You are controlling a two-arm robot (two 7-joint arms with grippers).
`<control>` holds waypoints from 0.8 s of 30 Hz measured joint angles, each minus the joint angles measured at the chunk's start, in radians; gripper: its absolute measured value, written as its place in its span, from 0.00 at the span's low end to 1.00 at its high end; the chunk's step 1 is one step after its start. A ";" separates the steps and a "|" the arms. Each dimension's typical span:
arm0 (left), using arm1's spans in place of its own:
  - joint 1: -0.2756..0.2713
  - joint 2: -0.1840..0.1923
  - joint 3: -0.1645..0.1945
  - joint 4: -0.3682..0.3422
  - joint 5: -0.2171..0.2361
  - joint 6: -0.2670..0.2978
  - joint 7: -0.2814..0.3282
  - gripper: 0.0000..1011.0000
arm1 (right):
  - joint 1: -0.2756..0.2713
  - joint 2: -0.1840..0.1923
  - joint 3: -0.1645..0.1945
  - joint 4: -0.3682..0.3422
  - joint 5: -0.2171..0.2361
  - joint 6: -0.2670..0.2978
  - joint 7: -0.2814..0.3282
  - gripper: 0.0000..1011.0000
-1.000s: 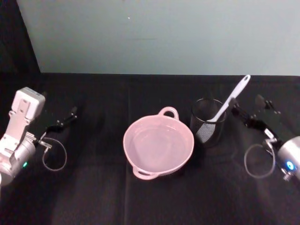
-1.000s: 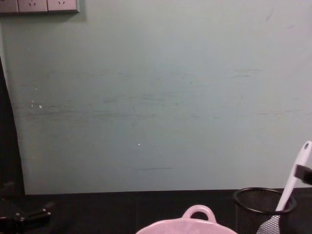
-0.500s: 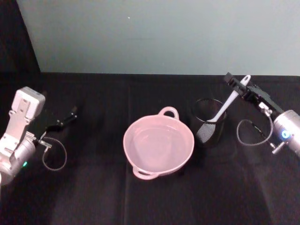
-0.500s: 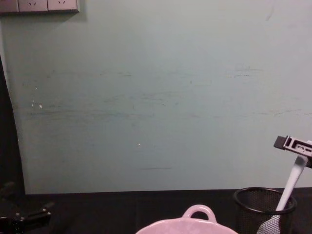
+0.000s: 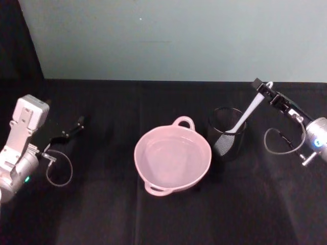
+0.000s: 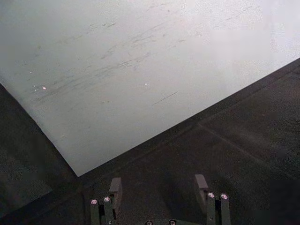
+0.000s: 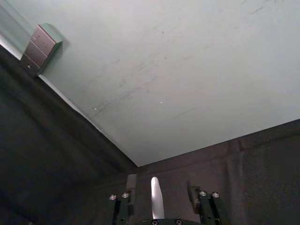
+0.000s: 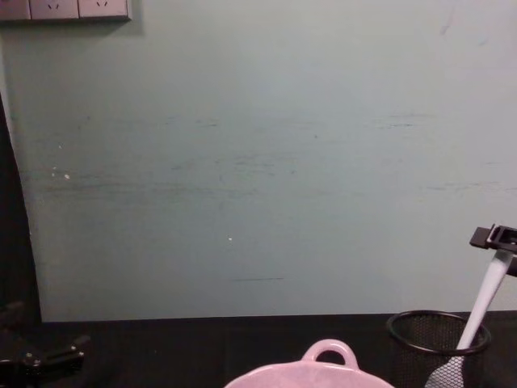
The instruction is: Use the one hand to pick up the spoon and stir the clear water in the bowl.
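Note:
The pale pink bowl (image 5: 172, 157) sits mid-table, its loop handle toward the wall; its rim (image 8: 311, 377) shows in the chest view. Right of it stands a black mesh cup (image 5: 227, 133) holding the white spoon (image 5: 248, 111), scoop down, handle leaning up to the right. My right gripper (image 5: 263, 88) is at the handle's top end. In the right wrist view the fingers (image 7: 131, 187) stand apart on either side of the spoon handle (image 7: 157, 204), with gaps, so the right gripper (image 7: 161, 185) is open. My left gripper (image 5: 71, 130) rests open at the table's left.
A black cloth covers the table (image 5: 102, 204) up to a pale green wall (image 5: 168, 35). A cable loop (image 5: 278, 142) hangs by the right arm, close to the mesh cup (image 8: 436, 339). Wall sockets (image 8: 65, 8) sit high on the left.
My right gripper rose a little from above the cloth beside the mesh cup to the top end of the spoon handle, then shifted slightly right. The spoon, bowl and left arm stayed put.

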 joint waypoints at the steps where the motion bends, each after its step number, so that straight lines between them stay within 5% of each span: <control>1: 0.000 0.000 0.000 0.000 0.000 0.000 0.000 1.00 | 0.000 0.002 -0.004 -0.001 0.003 0.000 -0.003 0.67; 18: 0.000 0.000 0.000 0.000 0.000 0.000 0.000 1.00 | 0.000 0.037 -0.043 -0.028 0.019 -0.023 -0.025 0.14; 24: 0.000 0.000 0.000 0.000 0.000 0.000 0.000 1.00 | -0.016 0.064 -0.060 -0.084 -0.002 -0.048 -0.045 0.11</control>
